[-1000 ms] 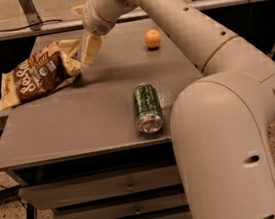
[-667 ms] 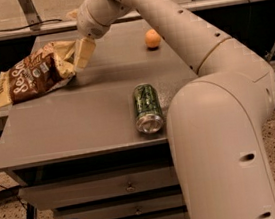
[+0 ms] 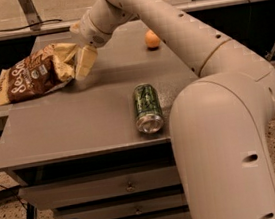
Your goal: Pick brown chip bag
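The brown chip bag [image 3: 29, 75] has a dark brown front with white lettering and tan-cream ends. It hangs tilted over the table's far left part, its left end past the table edge. My gripper [image 3: 76, 59] is at the bag's right tan end and is open. One cream finger [image 3: 85, 63] shows in front of the bag; the other shows above and behind the crinkled end. My arm reaches in from the right across the table.
A green drink can [image 3: 147, 107] lies on its side near the front edge of the grey table [image 3: 69, 130]. An orange ball [image 3: 152, 39] sits at the back. Drawers are below the tabletop. My arm's large base [image 3: 223, 145] fills the right foreground.
The gripper has moved down slightly beside the bag's right end. The bag has shifted a little left. The can and the orange ball have not moved.
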{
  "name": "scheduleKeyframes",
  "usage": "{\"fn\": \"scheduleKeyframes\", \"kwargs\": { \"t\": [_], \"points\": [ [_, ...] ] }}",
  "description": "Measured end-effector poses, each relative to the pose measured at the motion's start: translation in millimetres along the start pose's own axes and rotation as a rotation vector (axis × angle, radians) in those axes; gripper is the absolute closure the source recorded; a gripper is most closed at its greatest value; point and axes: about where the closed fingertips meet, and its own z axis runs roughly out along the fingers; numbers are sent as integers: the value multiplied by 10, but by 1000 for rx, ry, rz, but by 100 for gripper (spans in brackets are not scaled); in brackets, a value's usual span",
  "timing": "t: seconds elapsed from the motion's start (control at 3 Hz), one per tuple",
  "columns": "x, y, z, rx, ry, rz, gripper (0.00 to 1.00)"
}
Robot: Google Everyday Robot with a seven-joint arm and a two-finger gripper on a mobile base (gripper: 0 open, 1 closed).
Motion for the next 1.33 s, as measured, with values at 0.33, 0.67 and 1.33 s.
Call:
{"fn": "scheduleKeyframes", "kwargs": {
  "t": [0.33, 0.67, 1.33],
  "points": [
    [47, 140, 103, -58, 21, 8, 0],
    [42, 207, 235, -108, 34, 4, 0],
    [-7, 160, 367, -122, 3, 10, 41]
  ]
}}
